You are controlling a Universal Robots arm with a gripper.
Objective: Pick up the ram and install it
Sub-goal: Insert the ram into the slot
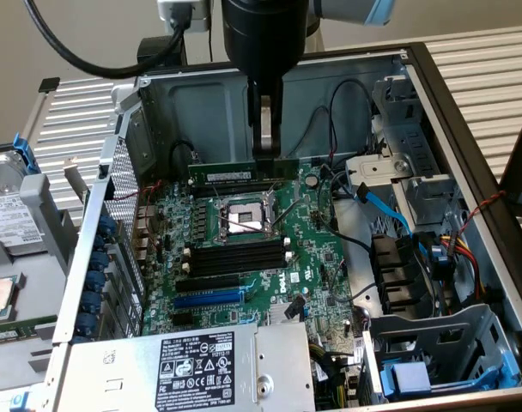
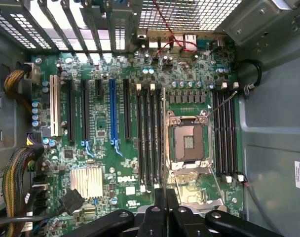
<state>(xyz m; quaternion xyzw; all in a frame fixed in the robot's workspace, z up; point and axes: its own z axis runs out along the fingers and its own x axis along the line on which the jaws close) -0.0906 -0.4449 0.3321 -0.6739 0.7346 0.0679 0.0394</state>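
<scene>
claw (image 1: 265, 156) pinches the ram (image 1: 227, 173) mid-edge, at 12 o'clock of the cpu socket (image 1: 242, 216); advise keeping it level over the black slot (image 1: 235, 184), pressing evenly.

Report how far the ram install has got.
Done: the ram is picked up, pinched between the shut fingers. In hand: it hangs level above the board, on the far side of the socket in the exterior view. Left: seating it. In the wrist view the black slots beside the socket all look empty.
</scene>
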